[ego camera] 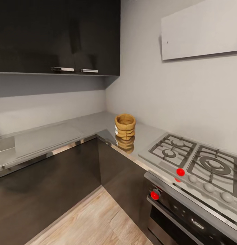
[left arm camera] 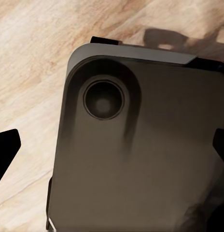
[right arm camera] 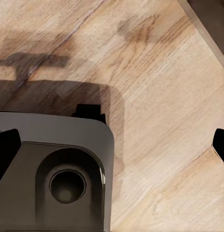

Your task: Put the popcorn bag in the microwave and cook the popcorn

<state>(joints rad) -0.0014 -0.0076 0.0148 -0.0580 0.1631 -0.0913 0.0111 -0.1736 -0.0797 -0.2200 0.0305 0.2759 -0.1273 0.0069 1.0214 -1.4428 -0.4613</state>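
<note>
Squat mustard-tan crumpled paper popcorn bag [ego camera: 125,126] sits upright in the corner of the grey brushed-metal L-shaped table [ego camera: 47,139], just beside the steel gas hob [ego camera: 196,160]. Nothing grasped; pickup, microwave loading and heating all remain. Both wrist cameras face the wood floor [right arm camera: 160,96] with dark fingers [left arm camera: 6,150] [right arm camera: 6,145] apart, empty.

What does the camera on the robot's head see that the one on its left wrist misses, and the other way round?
Head view: the popcorn bag standing upright on the grey countertop near its inner corner, a gas hob with red knobs beside it, dark upper cabinets and grey walls.

Left wrist view: the black fingertips of the left hand spread wide apart, pointing down at the robot's grey base with a round socket in it.

Both show the light wood plank floor.
</note>
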